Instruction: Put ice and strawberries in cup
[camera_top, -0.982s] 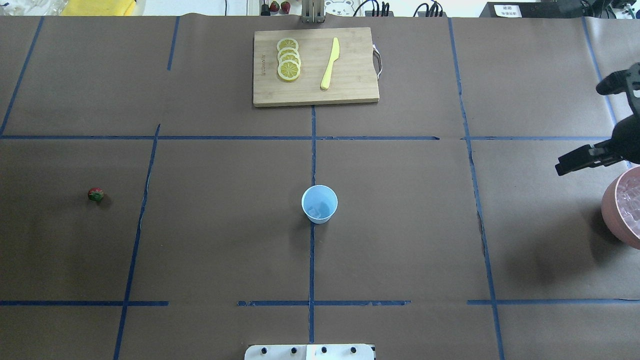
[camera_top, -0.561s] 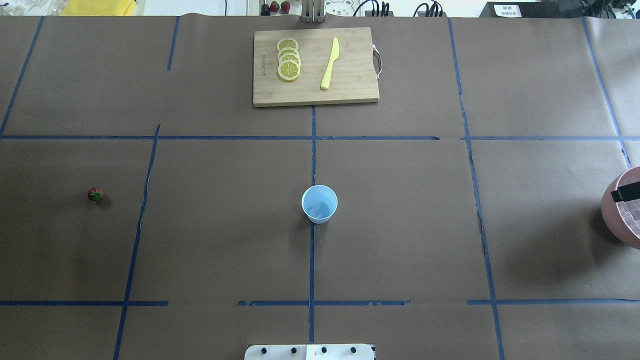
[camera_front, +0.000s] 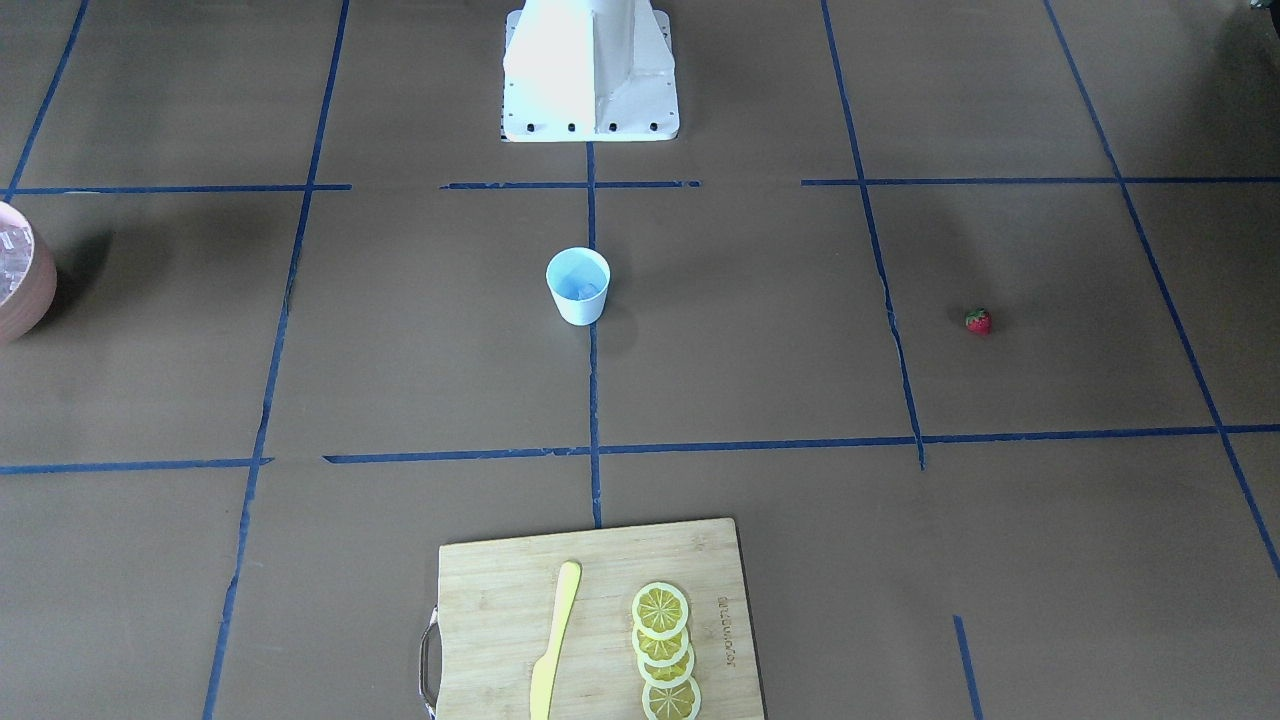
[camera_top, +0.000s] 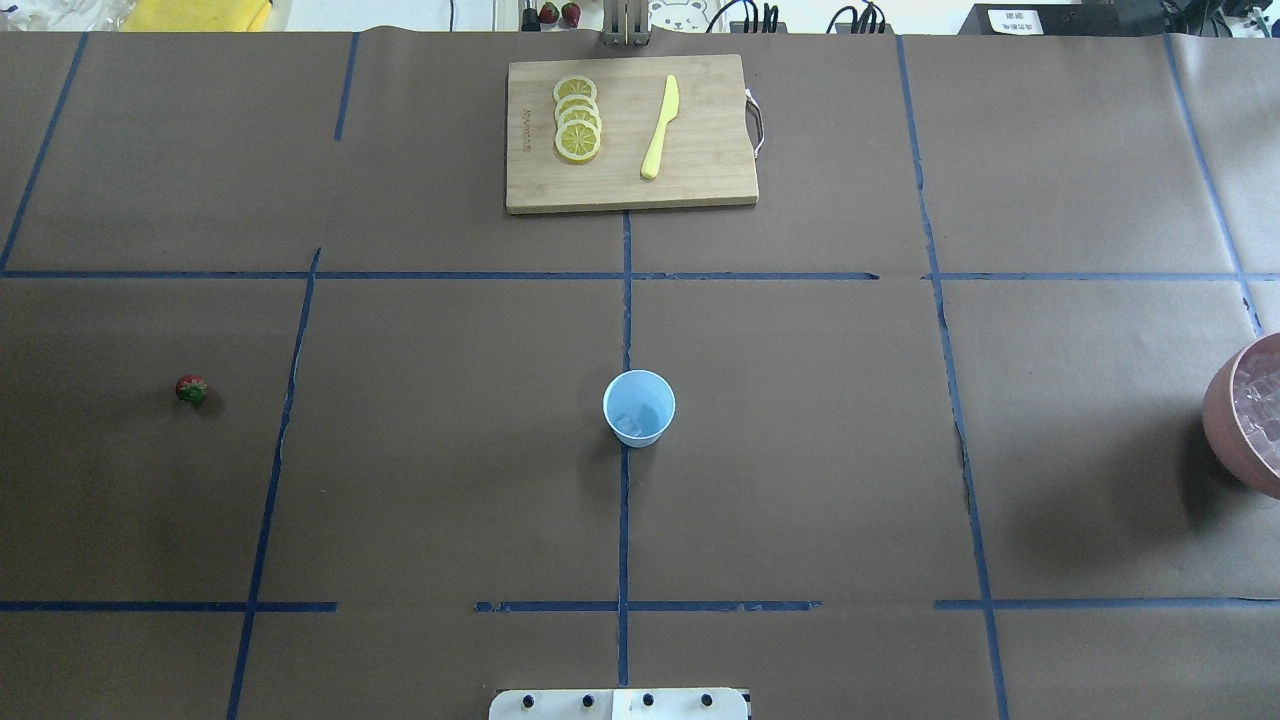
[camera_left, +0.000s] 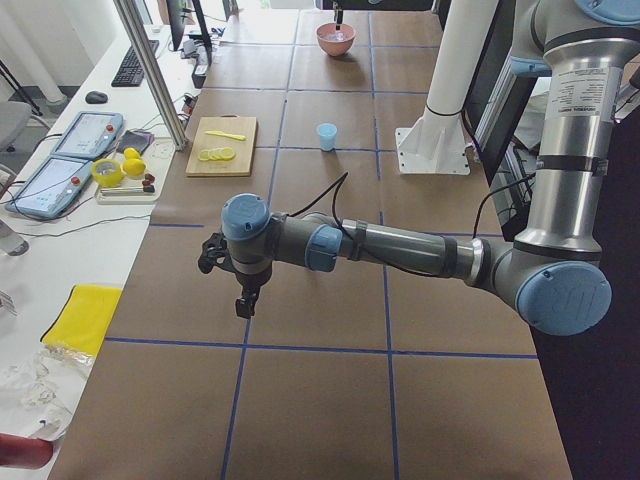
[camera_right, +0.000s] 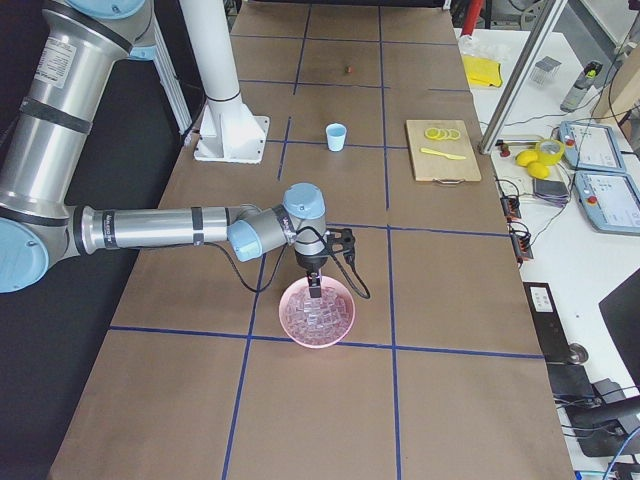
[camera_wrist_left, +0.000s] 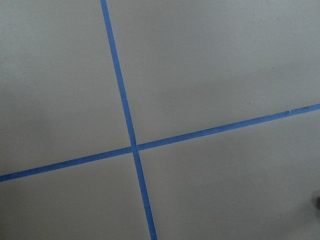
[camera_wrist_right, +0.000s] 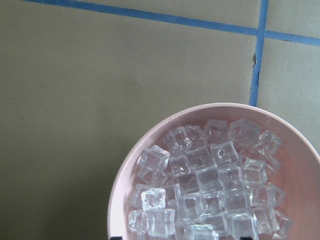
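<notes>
Cup (camera_top: 639, 407) is seen upright at mid-table on the centre tape line. What looks like one ice cube (camera_top: 629, 424) is made out inside, though blurred. Strawberry (camera_top: 191, 389) is found on the table well apart to the left. More ice (camera_wrist_right: 210, 185) is piled in the pink bowl (camera_wrist_right: 116, 200) at the right edge, with the right gripper (camera_right: 315, 292) held just above it. Left gripper (camera_left: 243, 303) is held over bare table at the left end. The left gripper is open and the right is starting to close, still wide open.

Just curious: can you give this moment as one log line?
right end effector: over bowl of ice | left end effector: over table | cup: holds ice | strawberry: lies apart, not in cup
</notes>
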